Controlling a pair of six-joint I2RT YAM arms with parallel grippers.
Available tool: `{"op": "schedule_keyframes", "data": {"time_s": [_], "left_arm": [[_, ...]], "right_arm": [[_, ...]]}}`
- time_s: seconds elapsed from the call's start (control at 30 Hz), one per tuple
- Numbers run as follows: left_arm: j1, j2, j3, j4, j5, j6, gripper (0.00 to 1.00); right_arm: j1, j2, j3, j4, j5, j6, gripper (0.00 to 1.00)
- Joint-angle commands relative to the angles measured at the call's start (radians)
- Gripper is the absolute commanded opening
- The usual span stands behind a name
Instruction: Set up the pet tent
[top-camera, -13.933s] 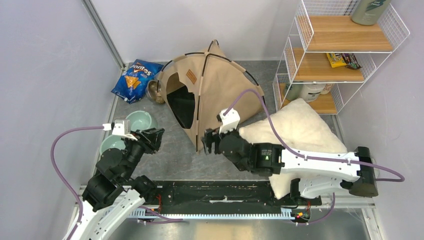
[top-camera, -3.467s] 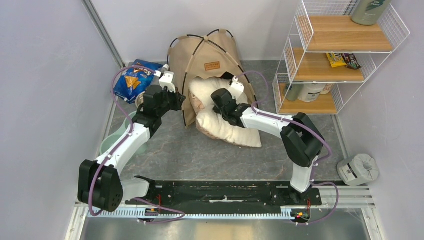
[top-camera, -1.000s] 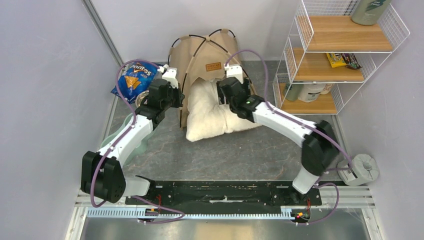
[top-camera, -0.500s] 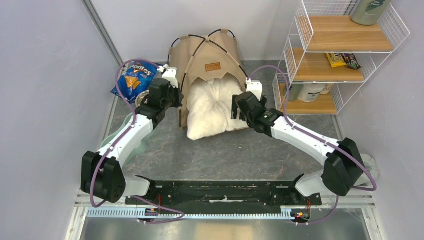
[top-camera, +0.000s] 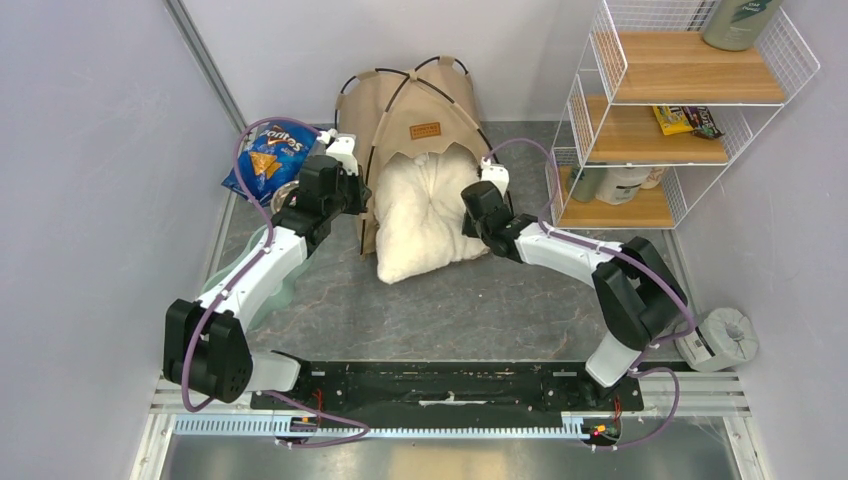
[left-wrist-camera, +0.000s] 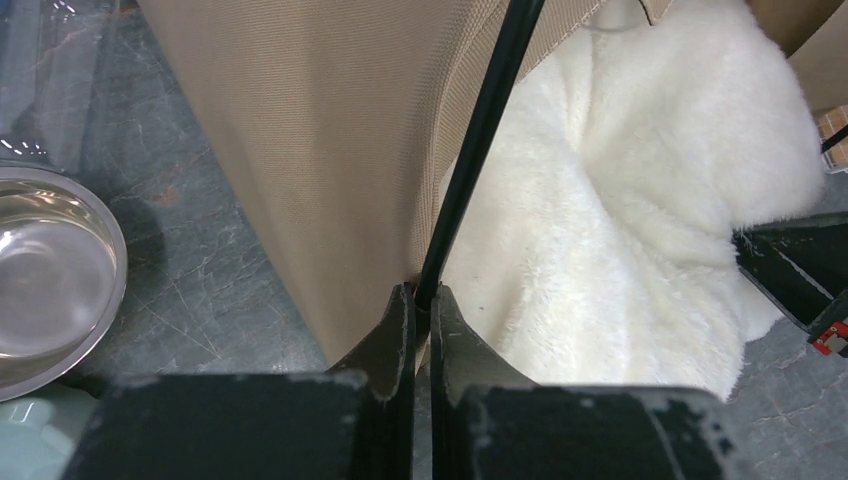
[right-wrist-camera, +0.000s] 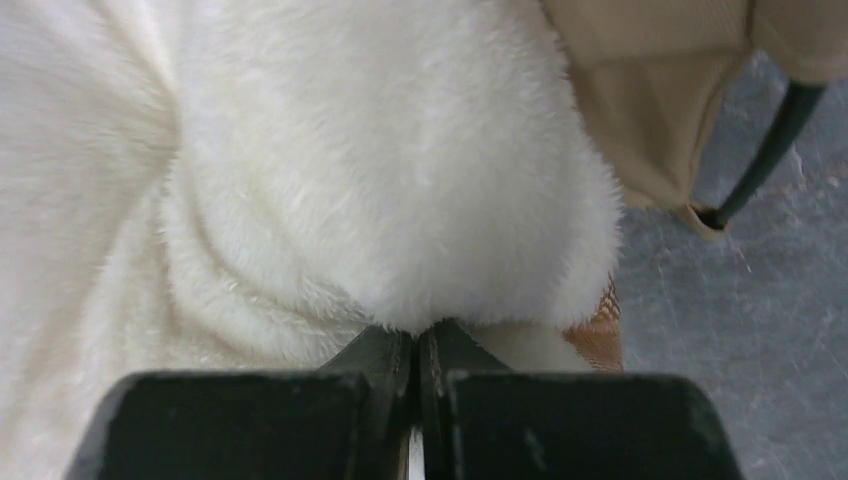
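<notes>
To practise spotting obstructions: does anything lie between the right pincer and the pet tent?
Yes: the white pillow, half inside the tent, lies between the right pincer and the pet tent. Nothing blocks the left pincer, shut on a tent pole.

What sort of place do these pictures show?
Most likely a robot test cell dressed as a home pet corner: plain grey panel walls close it in, two robot arms are bolted to a black base rail, and a tan canvas pet tent stands near a white wire rack.
</notes>
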Motion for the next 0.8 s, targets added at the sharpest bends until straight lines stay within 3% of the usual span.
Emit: {"op": "schedule_keyframes", "data": {"time_s": [0.0,0.17,0.37,0.57,0.63,0.77], "left_arm": [[-0.007,0.004,0.012,-0.025,0.06,-0.069,0.02],[-0.009,-0.005,0.012,-0.017,0.065,-0.073,0.02],[-0.009,-0.011,0.012,-0.015,0.062,-0.072,0.02],[-0.011,-0.01,0.01,-0.016,0.057,-0.068,0.02],[-0.011,-0.008,0.01,-0.017,0.053,-0.064,0.02],[-0.011,0.0,0.011,-0.02,0.041,-0.063,0.02]], "right_arm": [[0.053,-0.043,0.06,0.293,0.085,-0.142,0.0],[0.065,-0.041,0.044,0.553,0.104,-0.34,0.0],[0.065,0.119,0.078,0.749,0.099,-0.511,0.0],[0.073,0.203,0.086,0.678,0.2,-0.438,0.01],[0.09,0.148,0.042,0.627,0.246,-0.377,0.1],[0.136,-0.026,-0.059,0.525,0.323,-0.255,0.48]]}}
